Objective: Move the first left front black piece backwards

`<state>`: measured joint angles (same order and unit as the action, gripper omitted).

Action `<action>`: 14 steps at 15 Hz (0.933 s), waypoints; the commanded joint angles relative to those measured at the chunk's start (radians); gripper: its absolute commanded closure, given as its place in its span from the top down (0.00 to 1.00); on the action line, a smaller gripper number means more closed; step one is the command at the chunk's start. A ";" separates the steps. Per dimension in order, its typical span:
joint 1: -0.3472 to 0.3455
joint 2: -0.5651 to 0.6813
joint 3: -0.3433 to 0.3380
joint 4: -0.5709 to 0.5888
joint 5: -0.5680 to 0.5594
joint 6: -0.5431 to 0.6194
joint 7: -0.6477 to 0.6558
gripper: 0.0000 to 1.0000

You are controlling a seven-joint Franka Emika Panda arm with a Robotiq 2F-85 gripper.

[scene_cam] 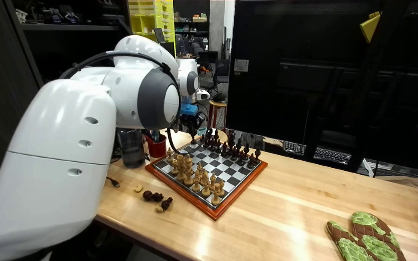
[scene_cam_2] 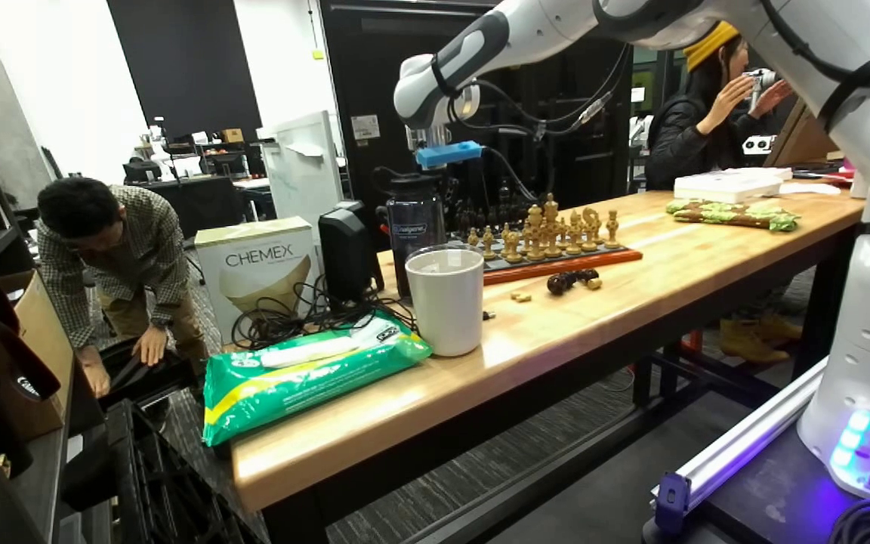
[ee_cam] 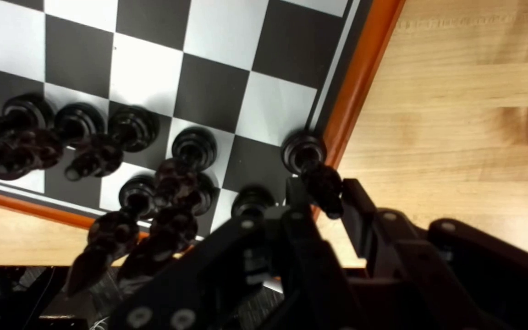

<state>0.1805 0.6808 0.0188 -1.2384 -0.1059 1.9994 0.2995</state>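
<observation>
The black piece (ee_cam: 317, 178) at the board's corner stands nearly upright by the orange-brown rim. My gripper (ee_cam: 322, 185) is shut on its upper part, one finger on each side, in the wrist view. Its base covers part of the edge line; whether it touches the board I cannot tell. The chessboard (scene_cam: 230, 195) lies on the table, and the same black piece (scene_cam: 193, 140) shows at its far left corner in an exterior view, below my gripper (scene_cam: 193, 134). In an exterior view the dark bottle (scene_cam_2: 414, 245) hides the fingers.
Another black piece (ee_cam: 252, 201) stands close beside the left finger, with more dark pieces (ee_cam: 195, 146) further left. Light pieces (scene_cam: 189, 174) line the opposite side. Fallen dark pieces (scene_cam: 153, 196) lie off the board. A red cup (scene_cam: 156, 146) stands near the board's left edge.
</observation>
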 commanded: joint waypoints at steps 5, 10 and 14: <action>0.001 -0.007 -0.007 0.010 0.006 -0.013 -0.017 0.06; -0.005 -0.004 -0.005 0.023 0.008 -0.010 -0.033 0.06; -0.009 0.005 -0.004 0.037 0.010 -0.013 -0.045 0.06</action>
<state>0.1722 0.6808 0.0182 -1.2227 -0.1058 1.9993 0.2777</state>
